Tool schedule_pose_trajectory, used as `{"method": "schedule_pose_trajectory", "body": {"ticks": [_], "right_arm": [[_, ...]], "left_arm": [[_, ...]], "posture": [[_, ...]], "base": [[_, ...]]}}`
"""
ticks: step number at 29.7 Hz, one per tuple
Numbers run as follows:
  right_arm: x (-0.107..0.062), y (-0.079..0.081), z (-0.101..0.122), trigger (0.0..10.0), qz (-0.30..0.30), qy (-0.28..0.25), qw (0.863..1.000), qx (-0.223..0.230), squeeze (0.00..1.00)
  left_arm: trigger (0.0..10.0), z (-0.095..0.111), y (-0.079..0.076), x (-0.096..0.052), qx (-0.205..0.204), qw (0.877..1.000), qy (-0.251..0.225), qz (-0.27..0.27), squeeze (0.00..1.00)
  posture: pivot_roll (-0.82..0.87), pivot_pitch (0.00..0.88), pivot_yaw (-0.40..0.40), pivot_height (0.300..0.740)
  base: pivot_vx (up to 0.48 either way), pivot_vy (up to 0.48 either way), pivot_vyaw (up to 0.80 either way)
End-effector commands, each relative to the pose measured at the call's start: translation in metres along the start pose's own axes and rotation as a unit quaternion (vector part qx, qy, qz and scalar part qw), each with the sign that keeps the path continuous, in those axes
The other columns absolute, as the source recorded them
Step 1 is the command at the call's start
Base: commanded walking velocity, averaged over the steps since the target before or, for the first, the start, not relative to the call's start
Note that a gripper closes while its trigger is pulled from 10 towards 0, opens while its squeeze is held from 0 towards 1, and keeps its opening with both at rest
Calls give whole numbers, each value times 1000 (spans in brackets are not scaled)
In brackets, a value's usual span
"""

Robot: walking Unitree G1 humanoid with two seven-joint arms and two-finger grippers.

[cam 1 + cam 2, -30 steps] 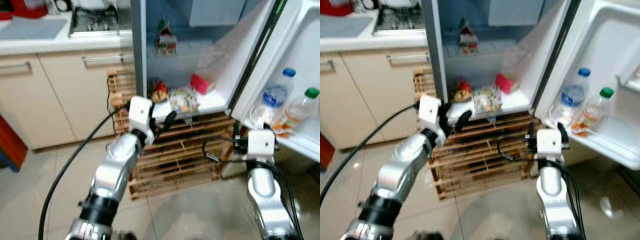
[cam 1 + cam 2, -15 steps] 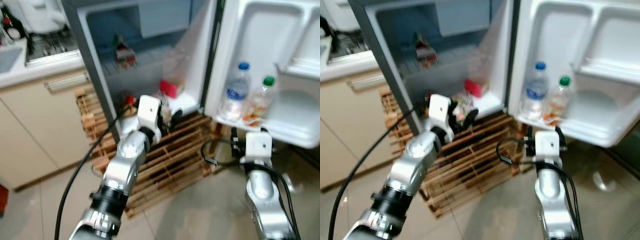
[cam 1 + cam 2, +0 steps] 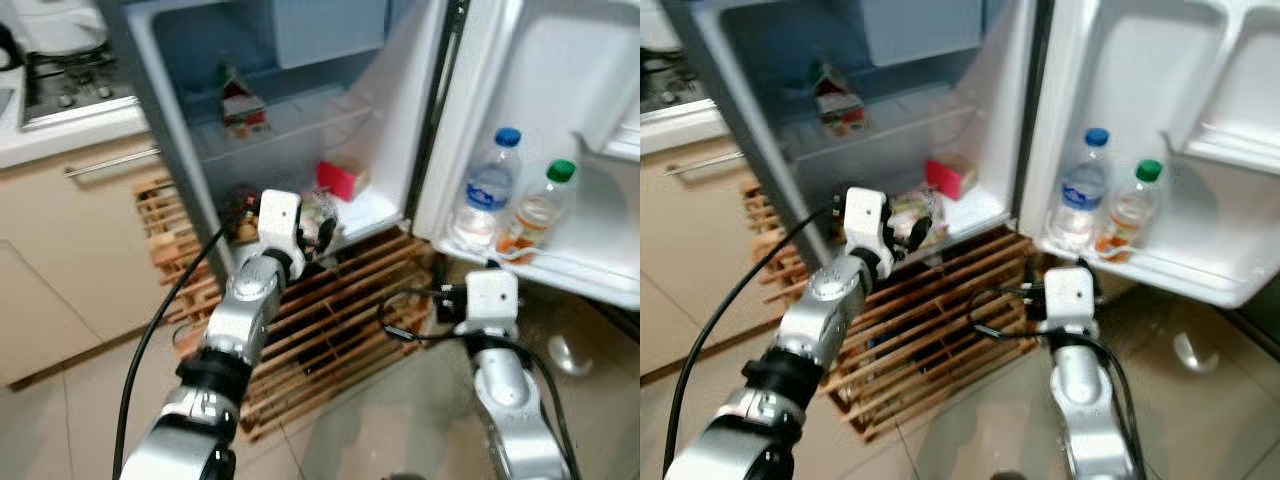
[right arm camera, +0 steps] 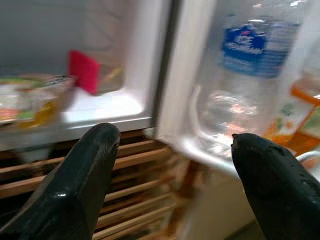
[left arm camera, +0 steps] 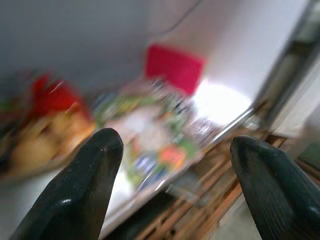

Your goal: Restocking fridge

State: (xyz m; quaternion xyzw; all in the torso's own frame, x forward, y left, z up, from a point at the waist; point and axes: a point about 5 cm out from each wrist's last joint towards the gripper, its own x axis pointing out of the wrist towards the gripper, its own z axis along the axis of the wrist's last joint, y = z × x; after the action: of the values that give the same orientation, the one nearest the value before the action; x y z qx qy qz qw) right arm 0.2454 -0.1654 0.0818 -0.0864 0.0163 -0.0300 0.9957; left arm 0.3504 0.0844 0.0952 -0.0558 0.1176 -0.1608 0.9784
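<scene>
— Left gripper (image 5: 170, 150), where is it?
— At the fridge's (image 3: 300, 110) bottom shelf, fingers spread and holding nothing, aimed at a colourful packet (image 5: 150, 135); a red box (image 3: 340, 180) lies toward two o'clock of it.
— And the right gripper (image 4: 172, 150)?
— Fingers also apart, low before the open door (image 3: 560, 100), facing a blue-capped water bottle (image 3: 488, 195). A green-capped bottle (image 3: 535, 210) stands at the first bottle's three o'clock, in the same door shelf.

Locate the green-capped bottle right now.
The green-capped bottle stands in the open fridge door shelf on the robot's right, immediately right of the blue-capped water bottle.
</scene>
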Motion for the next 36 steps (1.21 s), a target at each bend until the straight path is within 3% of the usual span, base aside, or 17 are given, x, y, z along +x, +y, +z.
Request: {"method": "schedule_pose_trajectory", "body": {"ticks": [1, 4, 5, 10, 14, 18, 24, 33, 36], "right_arm": [[-4, -5, 5, 10000, -5, -2, 1000, 2, 0], [-11, -6, 6, 10000, 0, 0, 1000, -1, 0], [-21, -6, 7, 10000, 6, 5, 1000, -3, 0], [-37, -7, 11, 10000, 16, 12, 1000, -15, 0], [-53, -11, 16, 10000, 28, 26, 999, -25, 0], [-69, -12, 23, 10000, 54, 40, 997, -35, 0], [-86, -12, 24, 10000, 72, 69, 994, -38, 0], [-111, -17, 29, 10000, 69, 93, 992, -46, 0], [-122, -16, 30, 10000, 71, 105, 991, -51, 0]], "left_arm": [[10000, 9, -8, 9, -13, 1000, -4, -3, 0], [10000, 9, -10, 14, -27, 1000, 6, 7, 0], [10000, 9, -9, 18, -42, 999, 15, 24, 0], [10000, 8, -7, 20, -32, 999, 21, 36, 0], [10000, 2, -2, 19, -31, 998, 27, 53, 0], [10000, 0, 14, 16, -53, 993, 27, 103, 0], [10000, 2, 16, 17, -59, 991, 26, 114, 0], [10000, 9, 19, 18, -90, 988, 10, 128, 0], [10000, 28, 25, 20, -122, 980, -30, 155, 0]], "posture": [[-259, 0, 73, 740], [-278, 0, 79, 740], [-301, 9, 91, 740], [-339, 62, 91, 740], [-376, 118, 51, 740], [-397, 182, -1, 740], [-423, 234, -35, 740], [-470, 286, -35, 740], [-486, 300, -35, 740]], "base": [[0, 0, 0], [0, 0, 0], [0, 0, 0], [0, 0, 0], [0, 0, 0], [0, 0, 0], [0, 0, 0], [0, 0, 0], [0, 0, 0]]}}
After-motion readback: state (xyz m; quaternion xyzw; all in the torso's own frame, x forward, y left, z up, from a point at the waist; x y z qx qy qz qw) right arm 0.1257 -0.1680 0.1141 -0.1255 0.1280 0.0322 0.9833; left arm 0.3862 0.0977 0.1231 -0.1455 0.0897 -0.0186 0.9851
